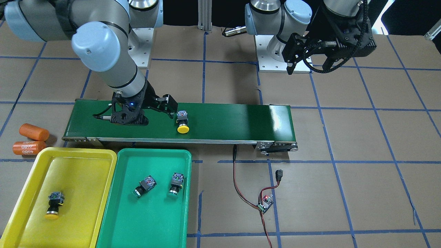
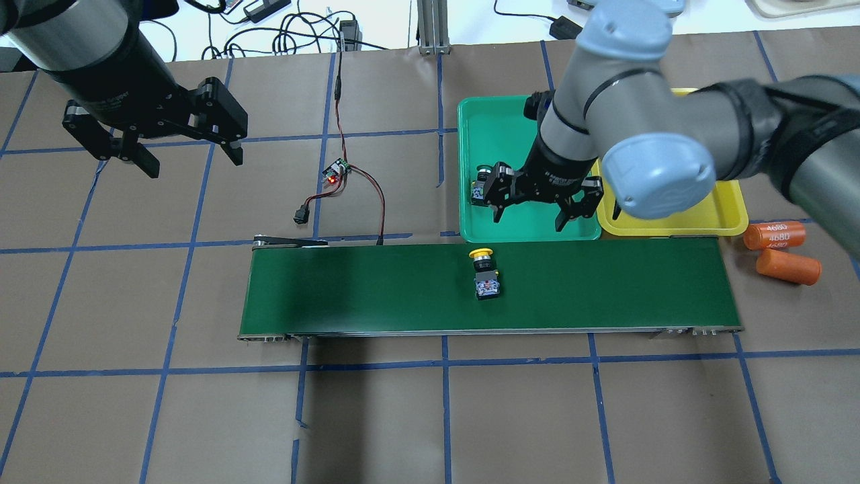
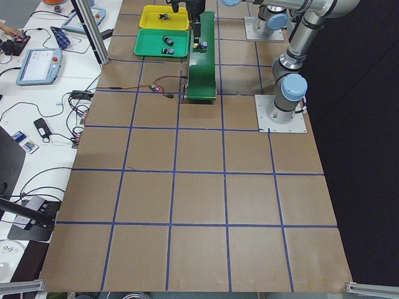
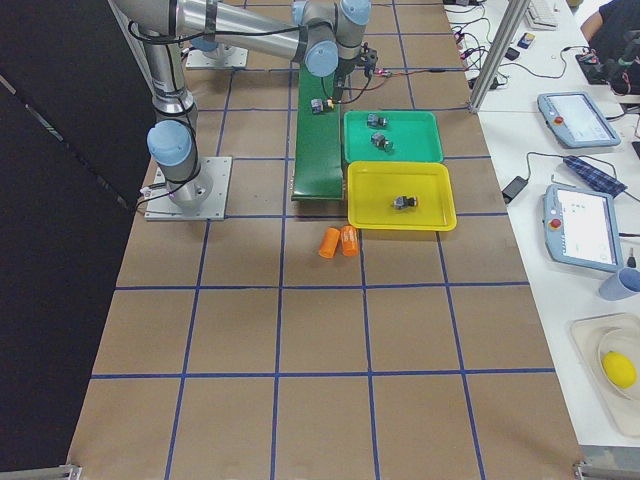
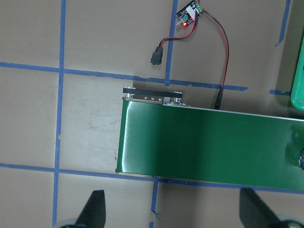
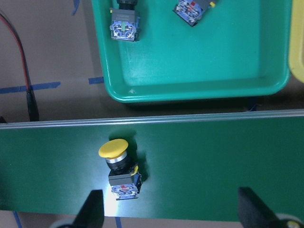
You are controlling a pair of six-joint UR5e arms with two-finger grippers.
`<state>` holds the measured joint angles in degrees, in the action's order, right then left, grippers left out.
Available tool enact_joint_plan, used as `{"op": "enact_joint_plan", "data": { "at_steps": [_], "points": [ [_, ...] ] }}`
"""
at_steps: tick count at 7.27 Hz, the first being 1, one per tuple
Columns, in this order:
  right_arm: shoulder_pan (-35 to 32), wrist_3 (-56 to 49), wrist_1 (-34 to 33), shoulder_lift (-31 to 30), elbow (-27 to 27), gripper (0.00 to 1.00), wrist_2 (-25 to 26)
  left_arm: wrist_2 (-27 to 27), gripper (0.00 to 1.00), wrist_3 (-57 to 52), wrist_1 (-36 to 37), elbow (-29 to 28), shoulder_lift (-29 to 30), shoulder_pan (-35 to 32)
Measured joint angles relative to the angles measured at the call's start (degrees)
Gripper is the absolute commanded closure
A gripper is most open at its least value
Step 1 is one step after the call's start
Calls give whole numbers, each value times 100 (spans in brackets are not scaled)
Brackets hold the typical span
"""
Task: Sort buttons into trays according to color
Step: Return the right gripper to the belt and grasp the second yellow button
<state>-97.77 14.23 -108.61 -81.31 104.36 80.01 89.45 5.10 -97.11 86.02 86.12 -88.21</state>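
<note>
At the far left of the overhead view, the left tool (image 2: 193, 160) hangs above the bench (image 2: 101, 302). Its two fingers are spread wide and there is nothing between them. To its right a small circuit board (image 2: 337, 170) with a red light lies on the bench. Red and black wires go from it toward the end of the dark-green conveyor belt (image 2: 369, 289).

Near the middle of the belt one yellow button (image 2: 484, 272) lies on its side. It has a round yellow mushroom cap, then a silver collar, then a black-grey blocky body with a blue and red end. The cap points toward the trays.

Just beyond the belt is the green tray (image 2: 500, 131). Two green buttons (image 1: 144, 186) lie in it on their sides, near each other but apart, each with the same blocky body and a green cap. The right tool (image 2: 531, 218) hovers over the near edge of this tray and the belt. It is released, with the fingers wide apart and grasping nothing, and it is clear of the yellow button.

Further right, just beside the green tray, is the yellow tray (image 2: 712, 215). A second yellow button (image 1: 54, 205) lies in it on its side. At the far right two orange cylinders (image 2: 775, 235) lie on the bench, one printed "4680".
</note>
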Motion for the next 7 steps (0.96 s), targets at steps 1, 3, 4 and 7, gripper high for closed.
{"op": "enact_joint_plan", "data": {
  "at_steps": [1, 3, 4, 7],
  "points": [
    [-51, 106, -326, 16, 268, 0, 52, 4, 0, 7, -35, -72, 13, 18],
    [-90, 171, -528, 71, 496, 0, 62, 143, 0, -4, -165, -142, 127, 58],
    [-143, 177, -546, 155, 526, 0, 58, 194, 0, -12, -217, -103, 172, 72],
    [-426, 197, -591, 452, 532, 99, 133, 341, 0, -33, -293, -118, 197, 102]
  ]
}}
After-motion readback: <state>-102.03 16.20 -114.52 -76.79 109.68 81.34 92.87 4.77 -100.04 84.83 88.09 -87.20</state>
